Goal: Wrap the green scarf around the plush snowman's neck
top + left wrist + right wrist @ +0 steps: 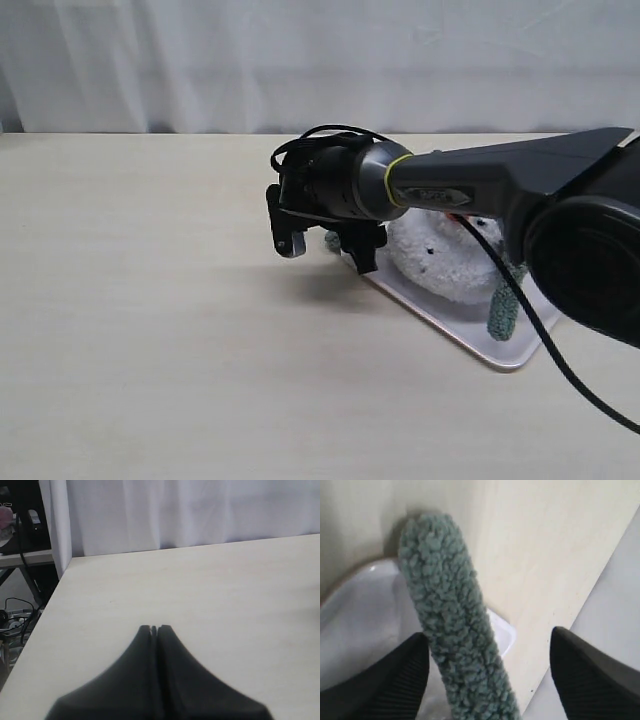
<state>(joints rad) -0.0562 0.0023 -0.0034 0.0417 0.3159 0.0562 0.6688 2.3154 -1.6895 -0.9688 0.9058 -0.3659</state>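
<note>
Covering much of the plush snowman [440, 265]: right arm [480, 180].

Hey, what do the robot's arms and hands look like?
The right arm is matte dark grey, with a thin yellow-green ring at its rounded wrist. A black cable loops over the wrist. The right hand is black, its pads smooth. The left hand shows smooth black wedge-shaped fingers.
</note>
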